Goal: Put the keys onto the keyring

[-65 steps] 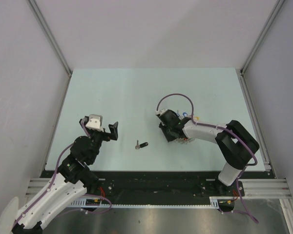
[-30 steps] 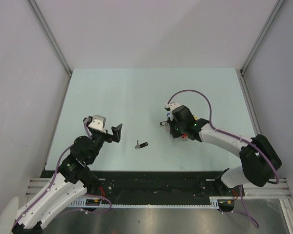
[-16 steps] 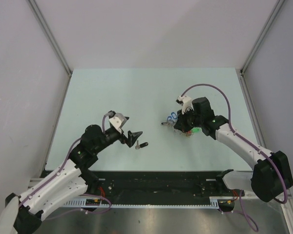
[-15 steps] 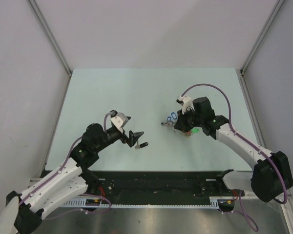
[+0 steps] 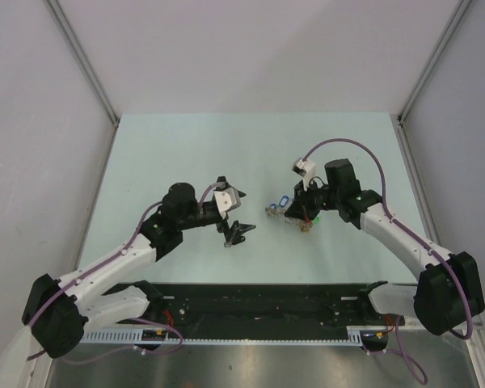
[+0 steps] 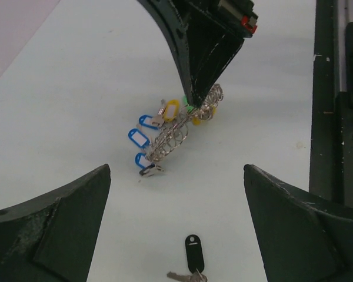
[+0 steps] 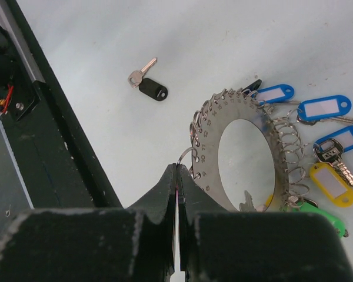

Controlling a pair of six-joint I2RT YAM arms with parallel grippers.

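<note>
Steel keyring (image 7: pixel 207 147) pinched at its edge by clenched right pincer (image 7: pixel 177 170); left pincer (image 6: pixel 176 171) released, over black-headed key (image 6: pixel 193 258). Risk: thin grip lets ring swivel during threading.

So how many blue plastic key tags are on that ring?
3 blue tags, fanned beside the flat silver metal keyring: upper, middle, lower. Others may hide beneath the right gripper.

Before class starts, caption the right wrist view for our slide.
Shut right gripper pinches the keyring, coloured tagged keys fanned around it; one black-tagged key lies apart.
</note>
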